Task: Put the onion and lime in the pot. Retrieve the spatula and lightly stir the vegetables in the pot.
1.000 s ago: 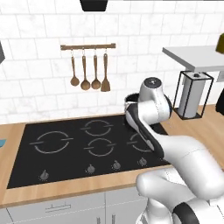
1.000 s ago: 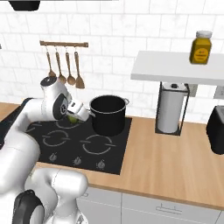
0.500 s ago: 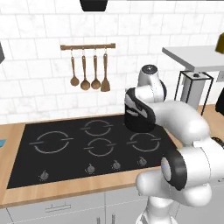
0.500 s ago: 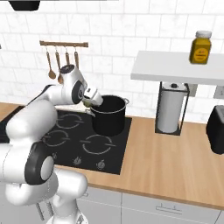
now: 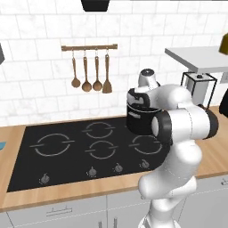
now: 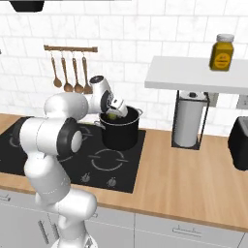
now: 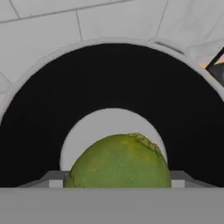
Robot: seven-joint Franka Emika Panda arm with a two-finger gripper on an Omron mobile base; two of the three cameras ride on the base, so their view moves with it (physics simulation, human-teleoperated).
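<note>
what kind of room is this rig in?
A rendered kitchen: black cooktop set in a wooden counter, wooden utensils hanging on white tile, and the pot on a burner.

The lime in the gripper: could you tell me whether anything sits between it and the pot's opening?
Nothing visible does. The lime hangs over the pot, whose open mouth and pale bottom lie straight ahead in the hand view.
</note>
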